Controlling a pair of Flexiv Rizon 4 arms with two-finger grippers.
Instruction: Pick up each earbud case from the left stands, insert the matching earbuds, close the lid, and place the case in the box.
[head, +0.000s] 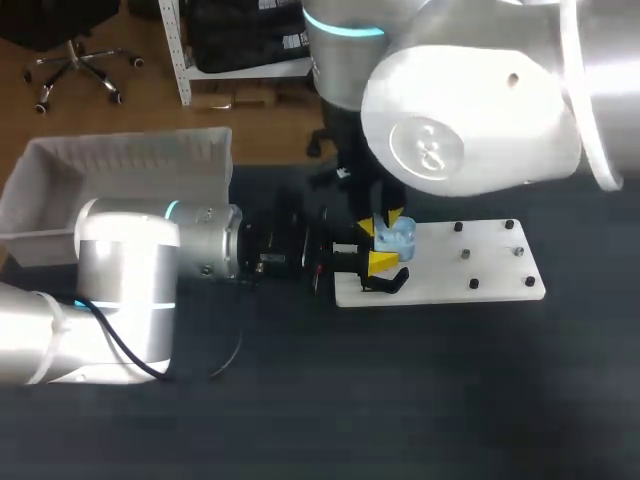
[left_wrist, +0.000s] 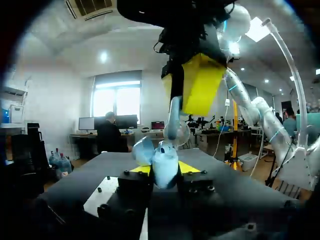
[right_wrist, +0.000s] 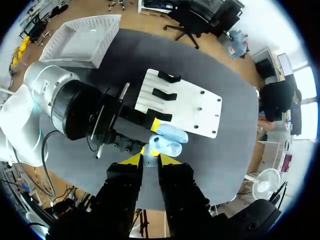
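The left tool (left_wrist: 164, 170) is clenched on the open earbud case (right_wrist: 167, 140) over the white board (head: 490, 270) on the bench (head: 400, 400) — the right tool (right_wrist: 150, 161), pinching an earbud (right_wrist: 150, 157), hangs directly above it — pointing sideways.

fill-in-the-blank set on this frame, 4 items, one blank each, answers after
1. The left gripper is shut on the light ___ earbud case.
2. The case's lid is ___.
3. The right gripper hangs directly ___ the case, pinching a pale earbud.
4. The white box stands to the robot's ___ of the case.

Missing words: blue; open; above; left.
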